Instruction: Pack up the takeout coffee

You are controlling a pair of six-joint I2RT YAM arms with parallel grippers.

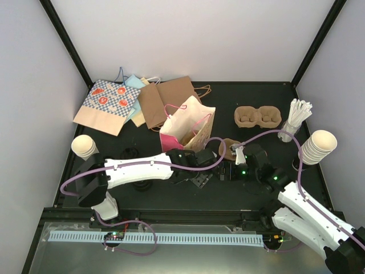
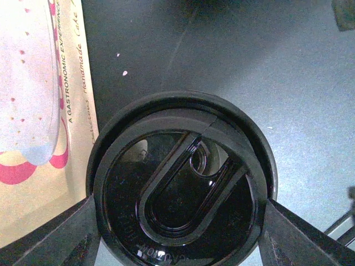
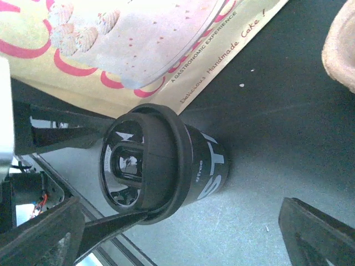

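The takeout coffee is a dark cup with white lettering and a round black lid. It is held tilted above the black table beside the pink cake bag. My left gripper is shut on the lid's rim, one finger on each side. In the top view the left gripper is at the table's middle, in front of the bag. My right gripper is open, its fingers wide apart, and the cup is just ahead of them, untouched. The right gripper faces the left one.
Flat brown bags and a patterned bag lie at the back. A pulp cup carrier and a holder of stirrers are at the back right. Stacks of lidless cups stand at both sides.
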